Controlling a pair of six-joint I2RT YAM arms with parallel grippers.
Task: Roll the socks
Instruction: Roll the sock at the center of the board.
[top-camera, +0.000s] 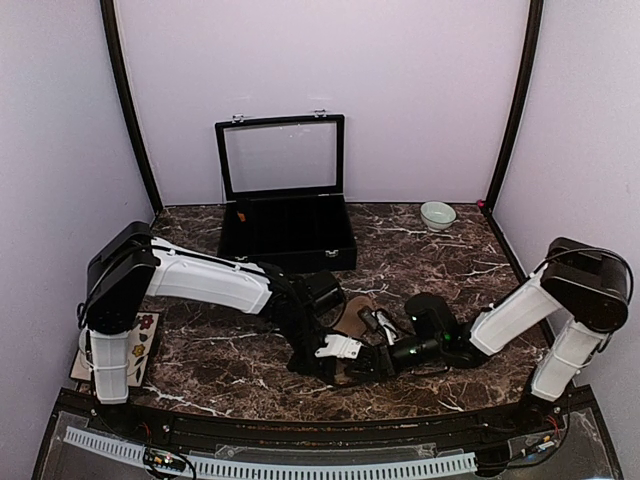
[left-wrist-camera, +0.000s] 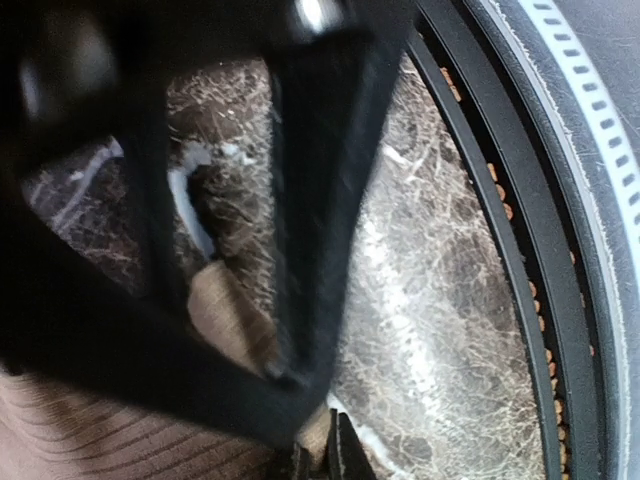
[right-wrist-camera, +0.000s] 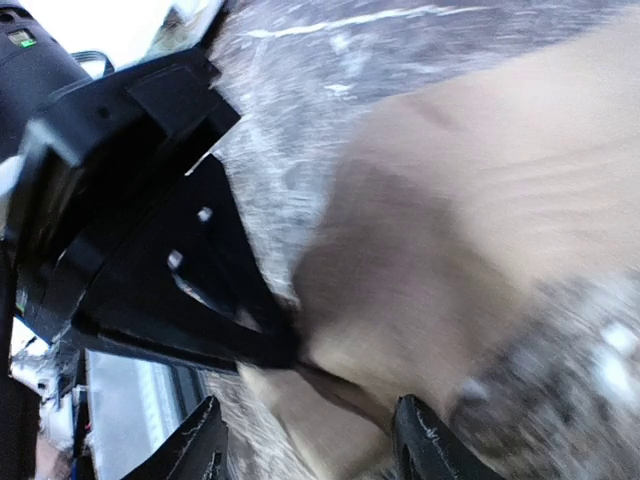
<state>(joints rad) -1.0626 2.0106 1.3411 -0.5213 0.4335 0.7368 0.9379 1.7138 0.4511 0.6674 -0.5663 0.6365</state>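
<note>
**Clerk:** Surfaces and materials?

**Inspector:** The table is a glossy slab patterned as dark brown marble with white veins. At its far side stands a black rectangular case. Its lid is upright, with a clear pane in a black frame and two metal clasps on top. A small, round, pale bowl sits to the right of the case, apart from it. A card printed with flowers lies at the near left, beside the left arm's base.

**Clerk:** The task item?

**Inspector:** A tan sandal lies on the table near the middle front, where the two arms meet. It is tan-brown. The left wrist view shows fine parallel ribbing. The right wrist view is blurred but shows the tan surface, with a darker shaded area across it. The grippers cover much of it from above, so its outline cannot be told.

**Clerk:** The tools?

**Inspector:** The left gripper has its fingers pressed together. Tan material sits at their tips, and as far as the close views show, an edge of the sandal is pinched there. The right gripper has its fingers spread apart. Part of the sandal lies in the gap between them, and neither finger is seen pressing on it. The two grippers meet tip to tip over the sandal.
</note>
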